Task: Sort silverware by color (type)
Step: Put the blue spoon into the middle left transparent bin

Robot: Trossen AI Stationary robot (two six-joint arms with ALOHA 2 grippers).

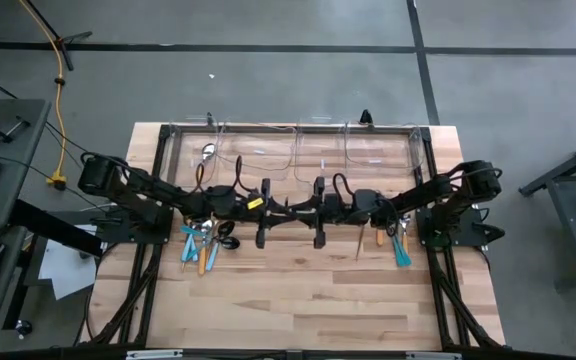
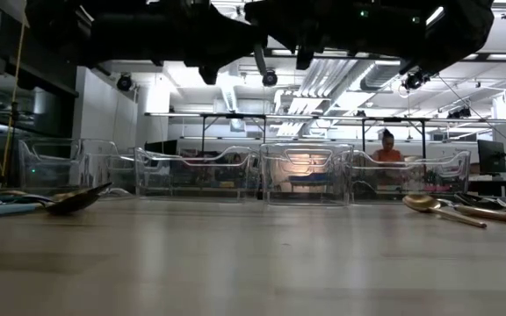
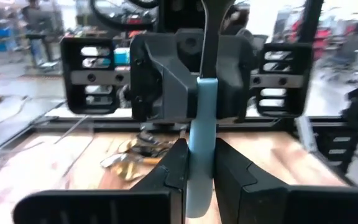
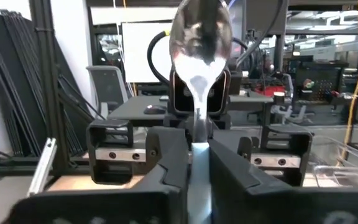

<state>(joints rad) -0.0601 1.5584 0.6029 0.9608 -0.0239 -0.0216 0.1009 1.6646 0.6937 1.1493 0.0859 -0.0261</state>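
A spoon with a silver bowl (image 4: 201, 31) and a light-blue handle (image 3: 202, 124) stands upright above the middle of the table. My left gripper (image 3: 199, 165) and my right gripper (image 4: 199, 155) face each other there, both level and both shut on the spoon. In the high view the left gripper (image 1: 284, 212) and the right gripper (image 1: 304, 212) meet tip to tip and hide the spoon. More silverware lies on the table in a left heap (image 1: 203, 242) and a right heap (image 1: 393, 243). My left gripper pinches the light-blue handle (image 3: 201, 180) between its two fingers, coming level from the table's left. The fingers lie across the handle, which stands upright and clear of the table. My right gripper pinches the same handle near its upper end (image 4: 199, 177), just below the silver neck (image 4: 197, 124). It comes level from the table's right, with the fingers across the handle. The bowl stands above the fingers.
Clear plastic bins (image 1: 288, 150) line the table's far side, seen in the low view as a row (image 2: 306, 175). A black spoon (image 2: 77, 202) lies at the left and a gold spoon (image 2: 433, 206) at the right. The near half of the table (image 1: 288, 300) is bare wood.
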